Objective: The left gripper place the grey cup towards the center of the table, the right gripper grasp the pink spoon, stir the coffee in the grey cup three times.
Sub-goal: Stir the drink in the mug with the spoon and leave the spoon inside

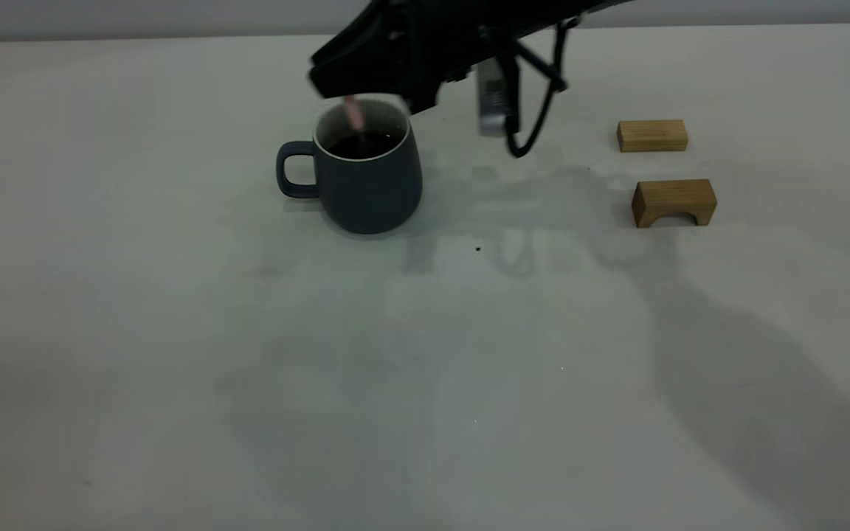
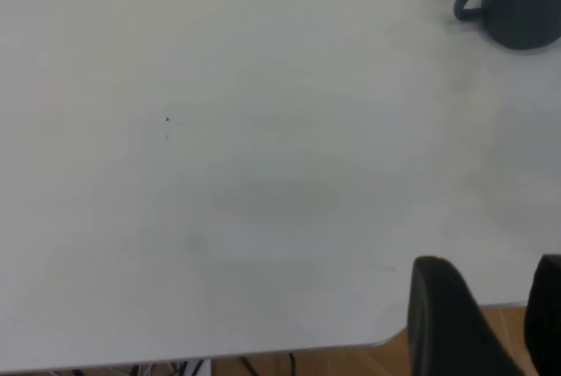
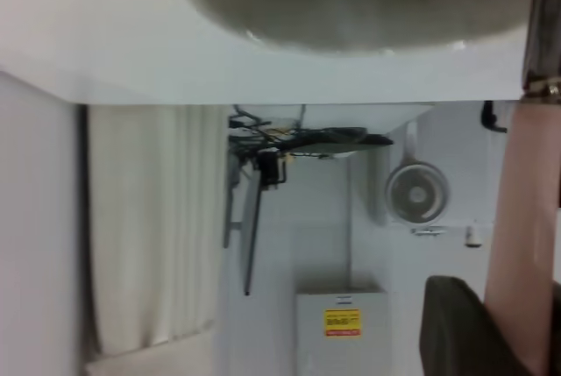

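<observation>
The grey cup [image 1: 370, 188] stands upright on the table [image 1: 425, 369], left of centre, with its handle toward the left. Dark coffee [image 1: 366, 144] fills it. My right gripper [image 1: 336, 85] reaches in from the upper right and hovers just over the rim, shut on the pink spoon [image 1: 353, 114]. The spoon's lower end dips into the coffee. In the right wrist view the pink handle [image 3: 526, 218] runs between the fingers [image 3: 456, 332], under the cup's rim [image 3: 351, 39]. My left gripper [image 2: 517, 332] is parked off the table's edge, open and empty, far from the cup [image 2: 521, 8].
Two tan wooden blocks lie at the right: a flat one [image 1: 652, 136] farther back and an arched one [image 1: 674, 202] nearer. The right arm's cable [image 1: 543, 110] hangs between the cup and the blocks. A table edge [image 2: 263, 350] shows in the left wrist view.
</observation>
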Controlling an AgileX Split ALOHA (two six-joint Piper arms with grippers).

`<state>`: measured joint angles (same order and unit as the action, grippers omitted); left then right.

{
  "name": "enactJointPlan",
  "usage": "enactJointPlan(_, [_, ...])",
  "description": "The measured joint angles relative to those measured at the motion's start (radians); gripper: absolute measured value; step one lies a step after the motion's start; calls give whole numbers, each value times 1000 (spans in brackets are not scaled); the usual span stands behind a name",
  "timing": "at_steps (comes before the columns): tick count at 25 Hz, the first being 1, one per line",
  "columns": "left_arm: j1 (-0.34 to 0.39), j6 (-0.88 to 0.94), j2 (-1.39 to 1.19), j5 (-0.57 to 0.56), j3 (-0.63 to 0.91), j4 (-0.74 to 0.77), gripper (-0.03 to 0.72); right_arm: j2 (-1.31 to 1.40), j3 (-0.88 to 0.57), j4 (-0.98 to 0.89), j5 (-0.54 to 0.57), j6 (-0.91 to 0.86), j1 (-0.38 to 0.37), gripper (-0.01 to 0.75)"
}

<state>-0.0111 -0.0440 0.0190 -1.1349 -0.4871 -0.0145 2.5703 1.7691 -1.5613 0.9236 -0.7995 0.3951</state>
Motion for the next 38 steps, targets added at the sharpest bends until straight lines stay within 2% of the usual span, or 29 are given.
enactJointPlan(4, [0,0,0,0,0,0,299,0,0,-65,-23,209,27,137])
enactJointPlan(8, [0,0,0,0,0,0,299,0,0,-56,-26,409,3,137])
enactJointPlan(11, [0,0,0,0,0,0,299,0,0,11,22,388,-28,137])
enactJointPlan(14, [0,0,0,0,0,0,299,0,0,37,46,235,-35,137])
enactJointPlan(18, [0,0,0,0,0,0,299,0,0,5,38,55,6,137])
enactJointPlan(21, [0,0,0,0,0,0,299,0,2,-48,8,44,27,137])
enactJointPlan(26, [0,0,0,0,0,0,299,0,3,-51,35,203,3,137])
enactJointPlan(32, [0,0,0,0,0,0,299,0,3,65,80,487,-26,137])
enactJointPlan(38, [0,0,0,0,0,0,299,0,3,74,82,576,-15,137])
